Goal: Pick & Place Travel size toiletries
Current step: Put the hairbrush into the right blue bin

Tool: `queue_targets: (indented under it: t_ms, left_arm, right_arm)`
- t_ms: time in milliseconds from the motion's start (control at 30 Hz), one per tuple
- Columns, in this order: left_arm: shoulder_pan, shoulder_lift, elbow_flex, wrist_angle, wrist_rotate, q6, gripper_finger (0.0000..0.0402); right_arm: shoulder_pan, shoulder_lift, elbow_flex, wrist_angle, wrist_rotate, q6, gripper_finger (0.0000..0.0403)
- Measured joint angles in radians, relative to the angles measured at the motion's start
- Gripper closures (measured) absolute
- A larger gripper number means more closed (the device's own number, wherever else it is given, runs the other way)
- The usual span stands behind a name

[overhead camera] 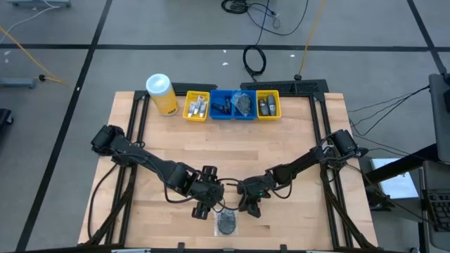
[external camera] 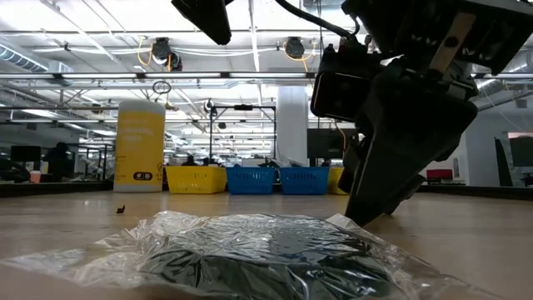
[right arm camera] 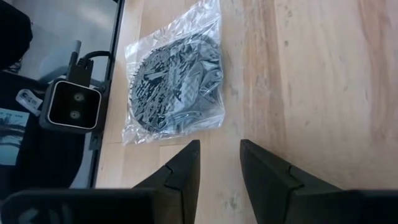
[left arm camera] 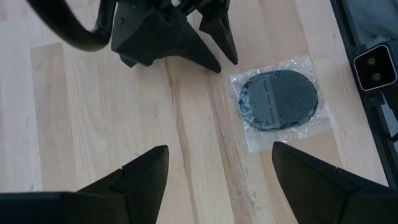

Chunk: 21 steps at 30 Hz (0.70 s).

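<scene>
A black round puff sealed in a clear plastic bag (overhead camera: 226, 223) lies flat on the wood near the table's near edge, between my two grippers; it also shows in the low view (external camera: 250, 254). My left gripper (left arm camera: 217, 162) hovers just left of it, fingers wide open, the puff (left arm camera: 278, 99) ahead of them. My right gripper (right arm camera: 219, 155) stands just right of the bag (right arm camera: 177, 78), open by a narrow gap, fingertips close to the bag's edge but apart from it. Other toiletries sit in the bins at the far edge.
Along the far edge stand a tall yellow canister with white lid (overhead camera: 162, 93), a yellow bin (overhead camera: 197, 106), blue bins (overhead camera: 233, 105) and another yellow bin (overhead camera: 268, 104). The low camera's housing (right arm camera: 73, 106) sits at the near edge beside the bag. Bare wood spans the middle.
</scene>
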Motion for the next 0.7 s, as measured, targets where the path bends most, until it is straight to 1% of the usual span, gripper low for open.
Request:
queue_targets:
  t_ms: [233, 367, 500, 700]
  left_arm:
    - [0.0, 0.0, 0.0, 0.0, 0.0, 0.005, 0.0117]
    - [0.0, 0.0, 0.0, 0.0, 0.0, 0.006, 0.0117]
    - [0.0, 0.0, 0.0, 0.0, 0.0, 0.006, 0.0117]
    - [0.0, 0.0, 0.0, 0.0, 0.0, 0.006, 0.0117]
  right_arm:
    - [0.0, 0.0, 0.011, 0.0, -0.002, 0.01, 0.0298]
    - [0.0, 0.001, 0.029, -0.001, -0.002, -0.011, 0.0298]
    - [0.001, 0.031, 0.03, 0.0, -0.001, 0.0, 0.0298]
    - [0.001, 0.08, 0.032, 0.077, -0.012, 0.033, 0.0298]
